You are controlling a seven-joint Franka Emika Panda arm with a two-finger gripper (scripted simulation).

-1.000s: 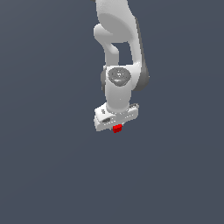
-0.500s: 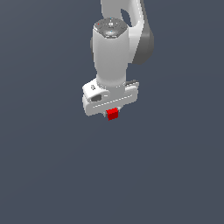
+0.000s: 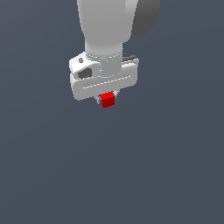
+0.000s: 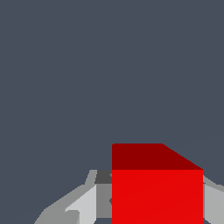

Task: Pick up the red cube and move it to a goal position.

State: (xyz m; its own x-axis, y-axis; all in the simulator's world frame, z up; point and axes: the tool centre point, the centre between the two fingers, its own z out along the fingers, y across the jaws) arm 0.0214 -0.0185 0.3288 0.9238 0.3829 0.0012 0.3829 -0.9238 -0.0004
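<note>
Red cube (image 3: 107, 100): located directly beneath the white hand of the arm, at the 6 o'clock edge of the hand body in the exterior view. In that view it sits slightly above frame centre, against the plain dark grey-blue ground (image 3: 112, 175), and nothing visible touches its lower face. In the wrist view the cube (image 4: 157, 192) fills much of the frame, one bright face toward the camera and a darker face above it; edges appear square and undamaged.

Gripper (image 3: 106, 99): closed onto the cube. In the wrist view a pale grey finger (image 4: 89, 201) lies against the cube at its 9 o'clock side, and a second grey finger edge shows at its 3 o'clock side; both meet the cube with no visible gap. In the exterior view the fingers are mostly hidden behind the hand body and the cube.

Arm (image 3: 107, 26): the white wrist column rises from the hand toward 12 o'clock, with a dark grey joint housing at roughly 1 o'clock.
</note>
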